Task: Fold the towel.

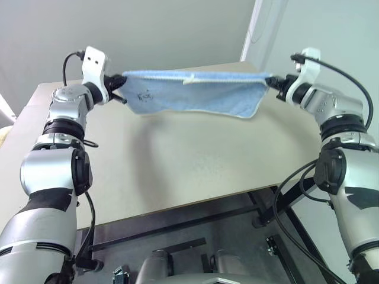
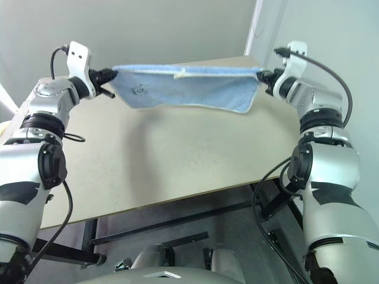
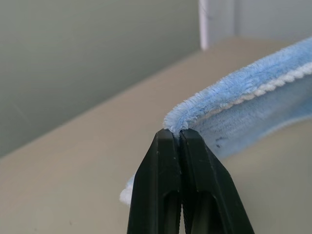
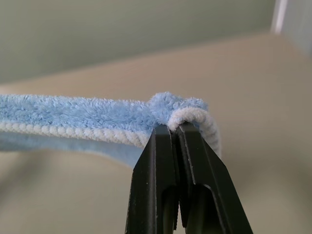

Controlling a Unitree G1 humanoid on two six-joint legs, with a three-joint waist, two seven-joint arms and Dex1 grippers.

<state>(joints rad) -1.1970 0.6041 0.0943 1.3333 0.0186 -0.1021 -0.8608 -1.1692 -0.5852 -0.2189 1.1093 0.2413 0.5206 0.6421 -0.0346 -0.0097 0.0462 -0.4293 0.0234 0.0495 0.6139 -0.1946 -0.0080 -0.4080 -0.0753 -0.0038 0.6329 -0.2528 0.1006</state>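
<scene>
Towel (image 1: 195,94) hangs stretched in the air above the beige table (image 1: 177,171), clear of its surface, held by its two upper corners; at the left, the left gripper (image 1: 120,83) pinches one corner, its black fingers (image 3: 168,195) pressed tight together on the blue terry edge; a faint dark mark shows on the cloth near that corner; a small white tag (image 1: 188,78) sits midway along the taut top hem; at the right, the right gripper (image 1: 273,80) clamps the other corner, its fingers (image 4: 165,190) closed on the whitish stitched hem; the lower edge sags slightly.
</scene>
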